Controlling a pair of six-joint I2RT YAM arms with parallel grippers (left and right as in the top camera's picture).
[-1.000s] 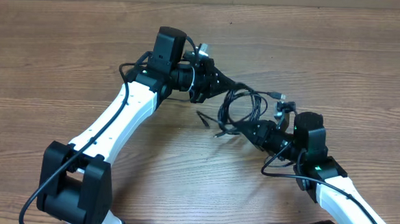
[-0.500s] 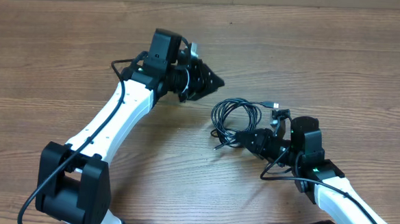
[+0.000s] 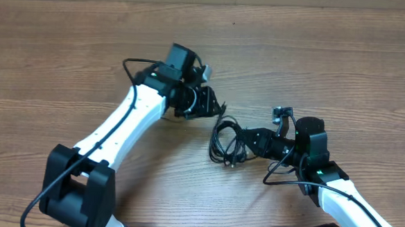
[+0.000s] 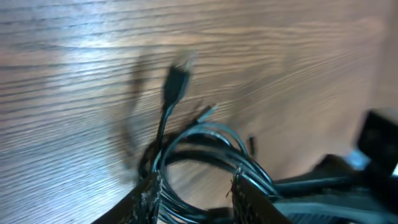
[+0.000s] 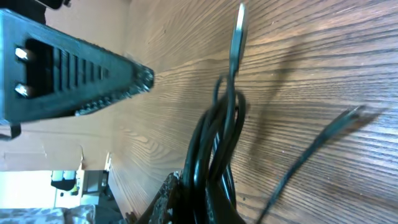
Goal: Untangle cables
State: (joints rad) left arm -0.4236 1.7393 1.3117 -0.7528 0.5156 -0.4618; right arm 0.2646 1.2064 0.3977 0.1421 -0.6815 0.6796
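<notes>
The coiled cables (image 3: 223, 139) lie on the tabletop (image 3: 67, 51), stretched front to back, clamped on their right side by the right end effector (image 3: 246, 139), while the left end effector (image 3: 215, 108), partly open, straddles their far end.

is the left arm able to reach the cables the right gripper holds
Probably yes: the left gripper sits at the top of the cables, and its wrist view shows loops running between its open fingers. The right gripper grips the right side, not blocking.
</notes>
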